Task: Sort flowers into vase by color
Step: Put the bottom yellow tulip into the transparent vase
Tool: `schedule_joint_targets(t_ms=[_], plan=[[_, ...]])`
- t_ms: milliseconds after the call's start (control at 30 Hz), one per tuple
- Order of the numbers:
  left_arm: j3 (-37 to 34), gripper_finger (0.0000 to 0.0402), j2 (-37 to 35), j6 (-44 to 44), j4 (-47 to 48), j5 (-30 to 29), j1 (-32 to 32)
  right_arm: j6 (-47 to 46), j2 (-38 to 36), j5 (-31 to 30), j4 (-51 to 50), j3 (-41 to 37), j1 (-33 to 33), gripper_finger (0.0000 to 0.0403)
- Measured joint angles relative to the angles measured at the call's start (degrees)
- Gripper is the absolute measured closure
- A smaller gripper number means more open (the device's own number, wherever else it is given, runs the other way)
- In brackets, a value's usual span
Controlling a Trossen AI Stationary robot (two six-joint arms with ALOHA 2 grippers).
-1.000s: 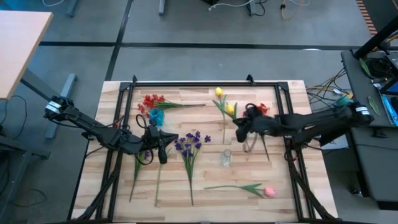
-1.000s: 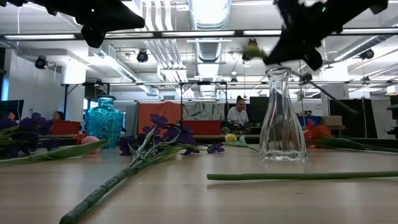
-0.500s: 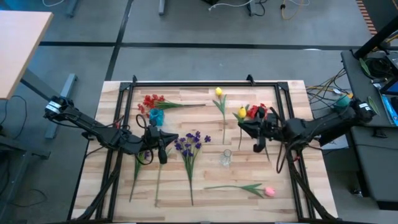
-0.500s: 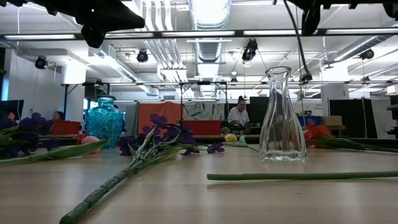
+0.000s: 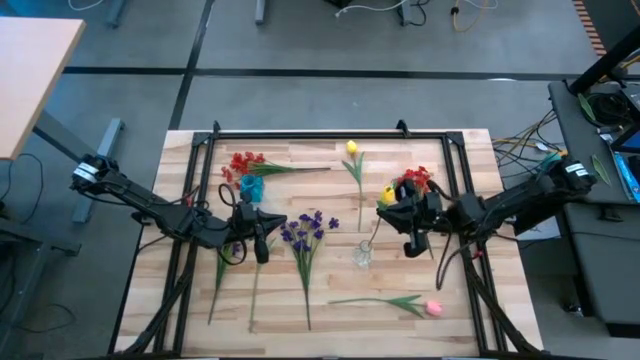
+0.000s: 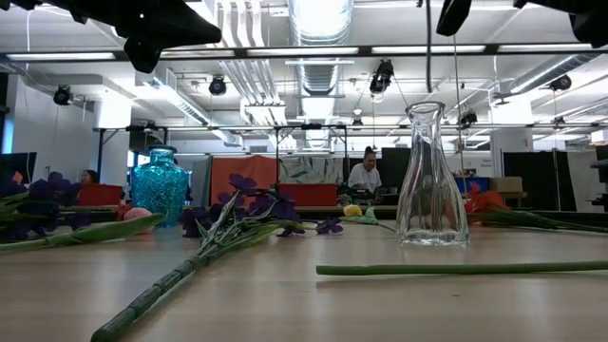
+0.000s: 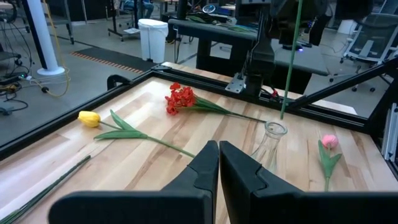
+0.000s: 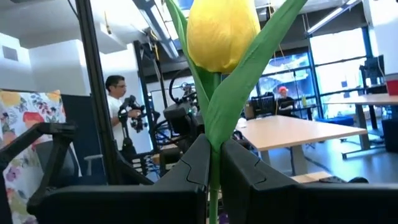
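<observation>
The right gripper point(image 8: 211, 168) has its fingers clamped on the stem of a yellow tulip point(image 5: 388, 194), which it holds upright over the clear glass vase point(image 5: 364, 254) near the middle of the bench point(image 5: 460, 300). The step in hand looks like threading the stem into the vase; the next move calls for bringing the stem's lower end over the narrow mouth and lowering it straight.

The left gripper point(image 5: 261, 243) waits above the bench beside the purple flowers point(image 5: 306, 230), fingers together and holding nothing.

The left wrist view shows what the overhead one hides: the stem hanging down with its tip just above the vase mouth, not yet inside. The right wrist view alone shows the grip itself, just under the bloom. From above, the blue vase point(image 5: 250, 187), the red flowers point(image 5: 242, 162), a second yellow tulip point(image 5: 352, 148) and the pink tulip point(image 5: 433, 308) all show on the bench.
</observation>
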State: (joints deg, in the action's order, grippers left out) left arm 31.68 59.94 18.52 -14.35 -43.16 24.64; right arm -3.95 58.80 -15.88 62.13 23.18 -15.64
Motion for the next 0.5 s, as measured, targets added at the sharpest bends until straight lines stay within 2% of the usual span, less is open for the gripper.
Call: schedule_joint_targets(t_ms=[133,500], plan=[[0.0,0.0402,0.0,0.0,0.0,0.0,0.01,1.27,2.45,0.82,3.41,0.0,0.0,0.0385],[0.0,0.0402,0.0,0.0,-0.07,0.02,0.01,4.04,3.22,1.31,0.4,-0.04,0.0,0.0385]])
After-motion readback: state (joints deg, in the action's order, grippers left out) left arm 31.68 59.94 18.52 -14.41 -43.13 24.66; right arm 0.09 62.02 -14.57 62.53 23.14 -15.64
